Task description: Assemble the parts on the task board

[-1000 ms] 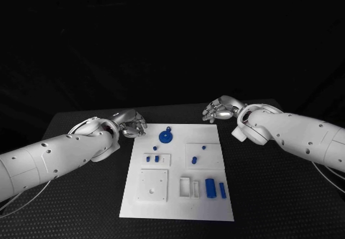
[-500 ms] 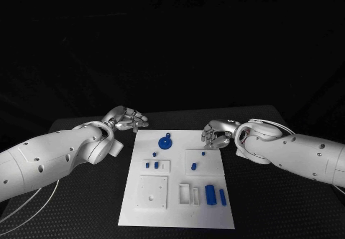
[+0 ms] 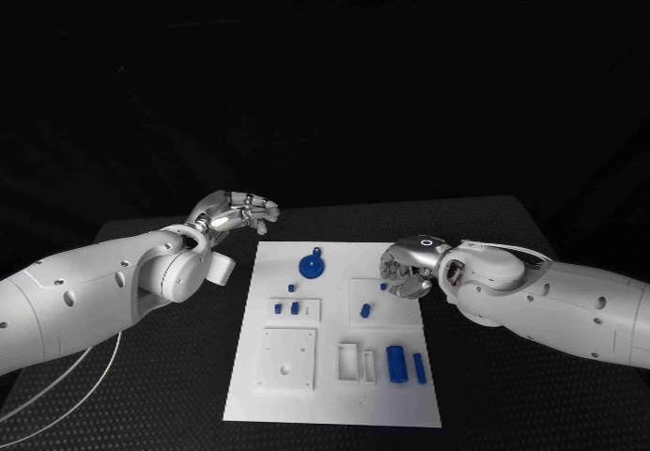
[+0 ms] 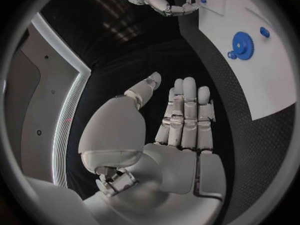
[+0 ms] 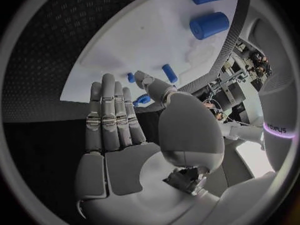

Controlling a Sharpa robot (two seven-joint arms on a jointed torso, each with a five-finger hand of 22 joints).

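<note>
Parts (image 3: 363,310), small blue stiff plastic pieces, lie on the white board (image 3: 339,404), looking light and best pinched across their sides. Right hand (image 3: 405,270) hovers empty just above the nearest, fingers apart; left hand (image 3: 233,214), also spread and empty, stays off the board.

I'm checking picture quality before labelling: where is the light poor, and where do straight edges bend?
Head view: dark surround, but the task board is brightly lit, its edges straight and the blue parts crisp. Left wrist view: fisheye, the board's edge curves beside the blue gear; left hand evenly lit. Right wrist view: same bending; the right hand is sharp, the room behind cluttered.
</note>
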